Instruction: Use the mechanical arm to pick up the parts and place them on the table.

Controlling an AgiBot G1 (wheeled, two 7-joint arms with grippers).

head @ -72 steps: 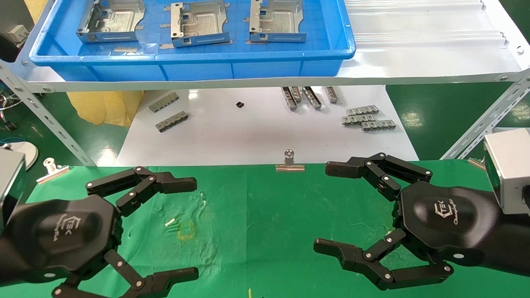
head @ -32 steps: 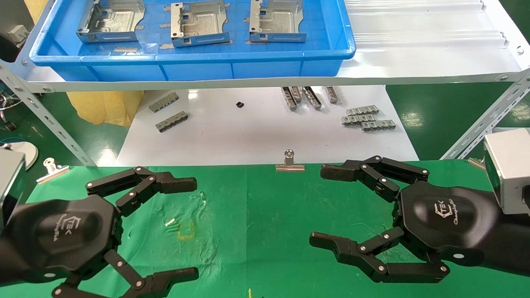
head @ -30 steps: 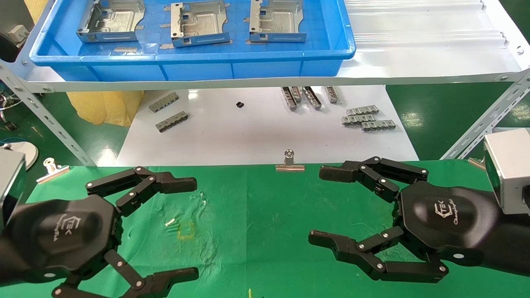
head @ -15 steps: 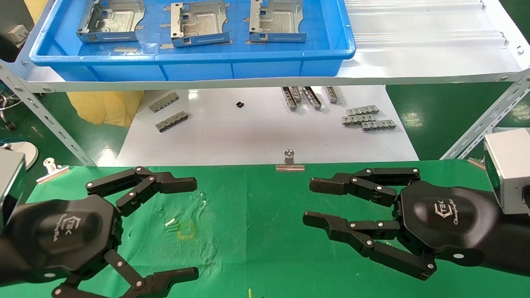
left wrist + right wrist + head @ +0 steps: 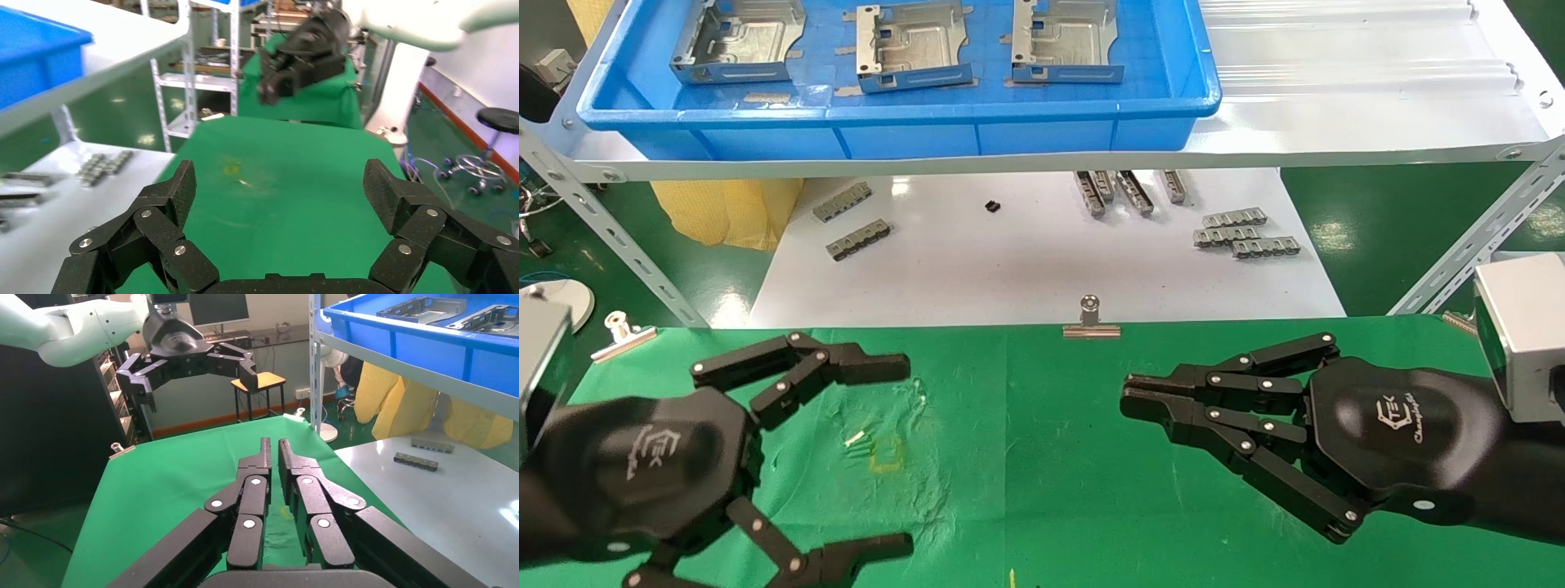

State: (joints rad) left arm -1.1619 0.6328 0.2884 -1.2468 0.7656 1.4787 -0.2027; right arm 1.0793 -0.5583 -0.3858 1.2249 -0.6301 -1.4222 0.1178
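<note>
Three silver stamped parts [image 5: 738, 41] [image 5: 914, 45] [image 5: 1065, 41] lie in a blue bin on the white shelf, far from both grippers. Two of them also show in the right wrist view [image 5: 422, 306]. My left gripper [image 5: 903, 457] [image 5: 278, 184] is wide open and empty, high over the left of the green table [image 5: 1026, 474]. My right gripper [image 5: 1130, 398] [image 5: 274, 444] is shut on nothing, its fingers side by side, hovering over the right of the table and pointing toward its middle.
The blue bin [image 5: 895, 122] sits on the white shelf [image 5: 1336, 98] behind and above the table. Below it a white board [image 5: 1026, 261] holds grey slotted strips [image 5: 1245, 237] [image 5: 850, 220]. Binder clips [image 5: 1091, 322] [image 5: 621, 333] mark the table's far edge. Angled shelf legs [image 5: 601, 237] [image 5: 1475, 245] stand at both sides.
My right gripper has closed from wide open to shut, holding nothing. My left gripper has stayed open and shifted only slightly.
</note>
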